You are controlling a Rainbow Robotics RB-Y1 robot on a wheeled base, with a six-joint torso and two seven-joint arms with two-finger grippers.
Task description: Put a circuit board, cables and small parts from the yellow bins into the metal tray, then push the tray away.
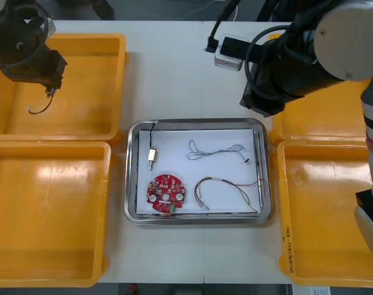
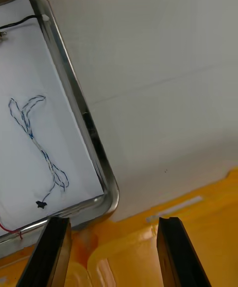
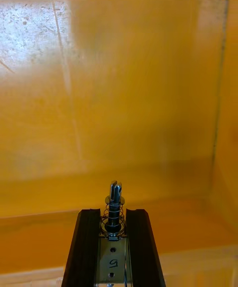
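My left gripper (image 1: 50, 90) hangs over the far left yellow bin (image 1: 94, 80), shut on a small metal part (image 3: 114, 193) with a spring; a thin black cable (image 1: 40, 109) dangles below it. The metal tray (image 1: 132, 184), white inside, holds a round red circuit board (image 1: 166, 193), a twisted blue and white cable (image 1: 215, 149), a red and yellow cable (image 1: 229, 186) and a black cable with a small metal part (image 1: 152, 156). My right gripper (image 2: 111, 223) stands open and empty above the tray's corner (image 2: 94, 140), between the tray and a right yellow bin (image 2: 198, 217), near the blue and white cable (image 2: 33, 140).
The near left bin (image 1: 48, 209) and near right bin (image 1: 324, 215) flank the tray. A small grey box (image 1: 228, 53) with a black lead is mounted on my right arm (image 1: 297, 67).
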